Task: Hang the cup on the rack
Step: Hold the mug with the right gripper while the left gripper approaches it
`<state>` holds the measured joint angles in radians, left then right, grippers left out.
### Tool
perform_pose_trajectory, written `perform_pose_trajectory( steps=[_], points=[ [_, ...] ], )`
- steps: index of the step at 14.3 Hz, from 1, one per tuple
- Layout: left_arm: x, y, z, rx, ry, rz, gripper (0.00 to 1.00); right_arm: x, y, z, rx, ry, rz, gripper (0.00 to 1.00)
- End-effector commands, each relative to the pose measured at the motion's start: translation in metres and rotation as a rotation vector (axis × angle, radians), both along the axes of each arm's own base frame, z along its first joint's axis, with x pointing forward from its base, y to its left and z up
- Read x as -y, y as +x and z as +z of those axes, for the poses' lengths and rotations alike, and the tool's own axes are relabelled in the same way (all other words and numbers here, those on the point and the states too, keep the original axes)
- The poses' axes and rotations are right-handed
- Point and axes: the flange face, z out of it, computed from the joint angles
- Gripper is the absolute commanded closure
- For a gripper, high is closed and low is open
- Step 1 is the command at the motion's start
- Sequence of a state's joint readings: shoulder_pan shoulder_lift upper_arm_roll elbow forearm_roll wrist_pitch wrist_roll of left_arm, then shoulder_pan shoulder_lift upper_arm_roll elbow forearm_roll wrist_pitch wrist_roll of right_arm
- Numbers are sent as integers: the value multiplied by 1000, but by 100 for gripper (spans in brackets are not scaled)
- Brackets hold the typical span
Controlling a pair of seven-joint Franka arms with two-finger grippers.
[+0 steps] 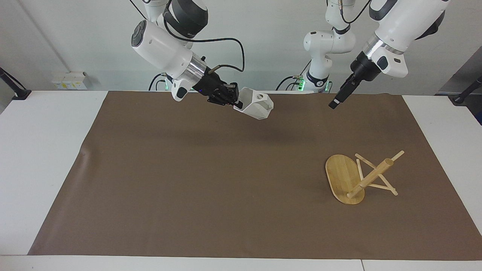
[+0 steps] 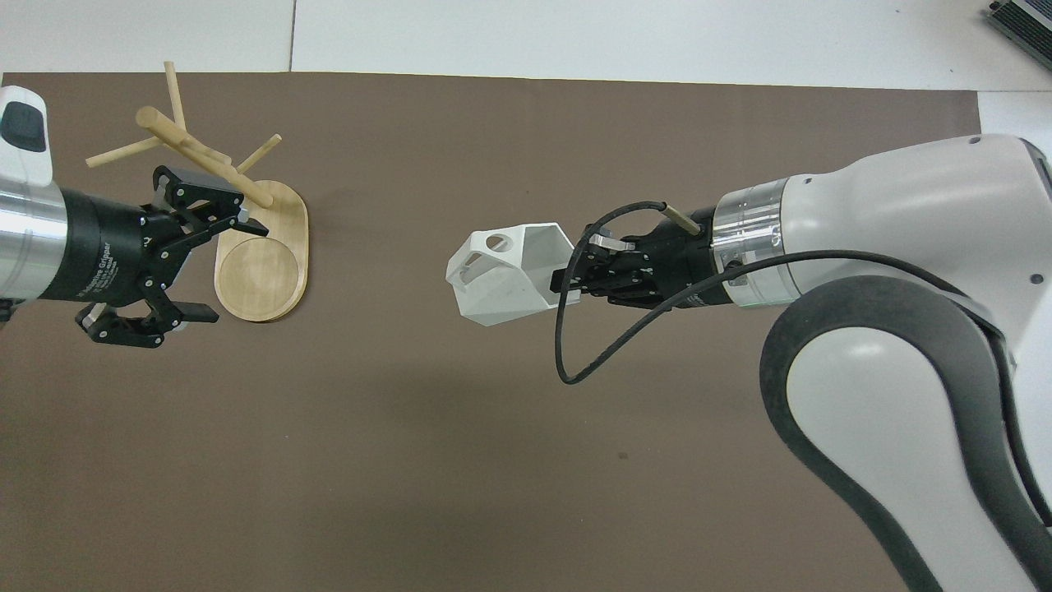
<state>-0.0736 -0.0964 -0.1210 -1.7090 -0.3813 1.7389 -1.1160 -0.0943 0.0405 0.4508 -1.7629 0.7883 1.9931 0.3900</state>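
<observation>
A brown mat [image 1: 211,180] covers the table. The rack [image 1: 359,178] stands upright on it toward the left arm's end. The right gripper [image 1: 234,100], up over the mat, clamps the tilted cup [image 1: 256,105] by its rim. The left gripper [image 2: 200,261] hangs over the rack with fingers spread wide, holding nothing.

Both white arms cropped at the frame edges in both views, bases out of sight. In the overhead view, part of the light bamboo mug tree [image 2: 261,247] masked by the raised left gripper [image 2: 209,259]; rim of the white faceted cup [image 2: 505,271] hidden where clamped by the right gripper [image 2: 571,275].
</observation>
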Motion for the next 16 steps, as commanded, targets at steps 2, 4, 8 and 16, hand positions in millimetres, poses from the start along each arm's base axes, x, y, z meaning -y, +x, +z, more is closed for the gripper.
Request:
perform_pose_trajectory(
  steps=[2, 4, 8, 16],
  points=[
    [14, -1, -8, -104, -106, 222, 0, -10, -5, 3, -44, 70, -61, 100],
    [20, 1, -15, -182, -142, 301, 0, -12, -5, 6, -62, 101, -82, 100],
    [26, 9, -21, -313, -217, 484, 0, -19, -6, 8, -65, 141, -99, 100],
    [48, 15, -38, -553, -286, 669, 0, -30, -10, 10, 65, 139, 2, 100]
  ],
)
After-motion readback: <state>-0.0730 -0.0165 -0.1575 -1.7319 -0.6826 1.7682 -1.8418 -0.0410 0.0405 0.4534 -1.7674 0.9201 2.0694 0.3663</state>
